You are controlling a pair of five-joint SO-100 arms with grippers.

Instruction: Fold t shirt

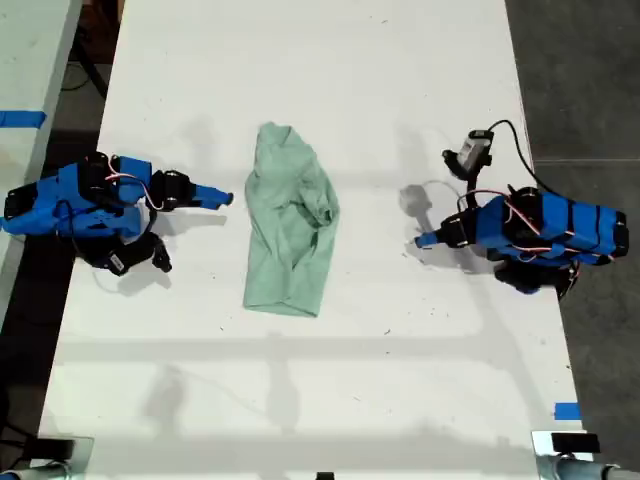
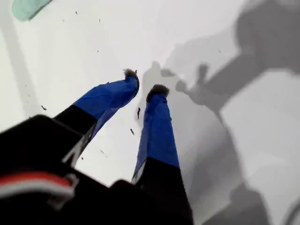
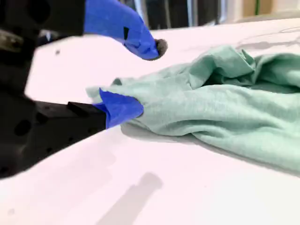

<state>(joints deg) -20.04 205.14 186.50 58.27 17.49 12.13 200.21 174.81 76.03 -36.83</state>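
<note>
A rumpled mint-green t shirt [image 1: 290, 225] lies lengthwise at the middle of a white table [image 1: 400, 80]. At the exterior view's left, the second gripper [image 3: 147, 77] rests just beside the shirt's edge with its jaws partly open and nothing between them. At the exterior view's right, the first gripper [image 2: 143, 82] sits well apart from the shirt over bare table, its blue jaws slightly parted and empty.
</note>
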